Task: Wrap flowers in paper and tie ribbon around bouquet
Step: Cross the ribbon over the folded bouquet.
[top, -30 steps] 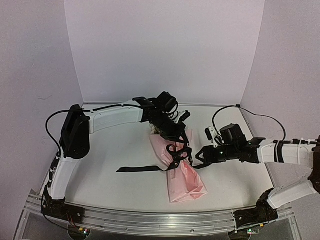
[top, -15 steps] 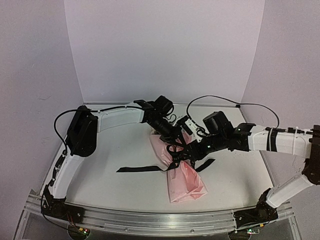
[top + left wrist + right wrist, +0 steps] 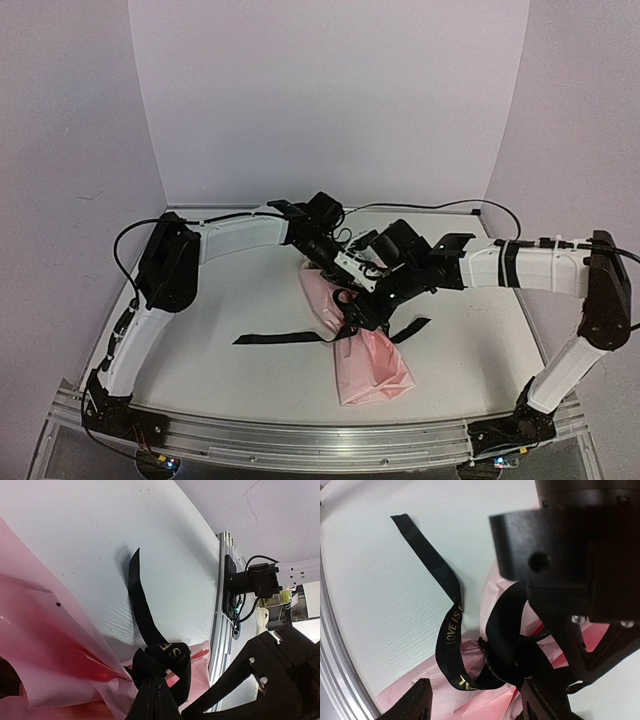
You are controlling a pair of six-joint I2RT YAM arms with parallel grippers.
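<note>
- The bouquet (image 3: 368, 368) was seen lying on the white desk (image 3: 220, 290) between the two arms, with its free end turned toward the near edge.
- The ribbon (image 3: 285, 337) was looped and knotted round the middle of the pink wrap. One tail was laid flat on the desk to the left, and a shorter one to the right. Gold lettering, "LOVE IS", could be read along it in the right wrist view.
- The left pincer (image 3: 338, 275) was closed, and ribbon strands were drawn up from the knot into it. The point of grip itself was in sight near the bottom of its own view.
- The right pincer (image 3: 475, 701) was held open, its fingers (image 3: 412, 705) set on either side of the knot, and nothing was gripped.
- The far end of the bouquet was covered by both wrists, so what lay inside the wrap could not be made out.
- A black cable (image 3: 420, 205) was arched behind the right arm.
- An aluminium rail (image 3: 300, 438) was run along the near edge of the desk.
</note>
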